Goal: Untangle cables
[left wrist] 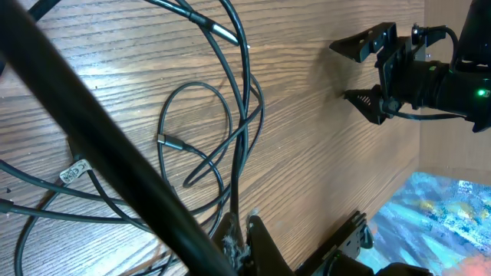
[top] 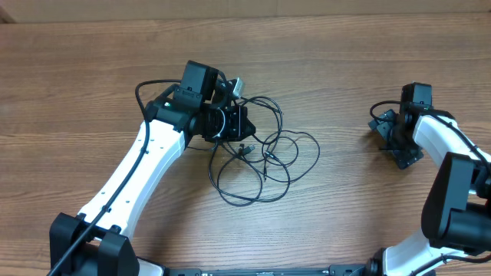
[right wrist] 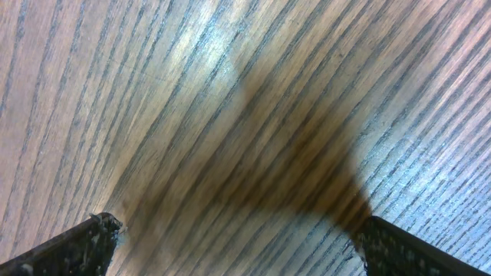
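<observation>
Cables (top: 270, 156) are lying in one loose tangle of thin black loops on the wooden bench (top: 345, 61), a little left of centre.

Overhead: the left arm is reaching in from the lower left, and the left tool (top: 236, 123) is sitting over the upper-left edge of the tangle, where several strands are passing under or against it. Its fingers are hidden by the wrist body, but it is closed; I cannot tell whether it is gripping a strand. The right tool (top: 393, 139) is hovering over bare wood, well apart from the tangle, on the right side of the bench.

Left wrist: strands are crossing each other over the wood grain. One silver plug end (left wrist: 166, 141) is lying free inside a loop, touching the bench. A thick dark bar (left wrist: 115, 161), out of focus, is cutting diagonally across the view. One strand is running down to the near finger at the bottom edge; contact is unclear. Across the bench, the right tool is showing both fingers spread apart, with nothing between them.

Right wrist: two fingertips (right wrist: 77, 245) are sitting at opposite bottom corners, wide apart, so this tool is open. Only bare wood and a blurred shadow are showing between them.
</observation>
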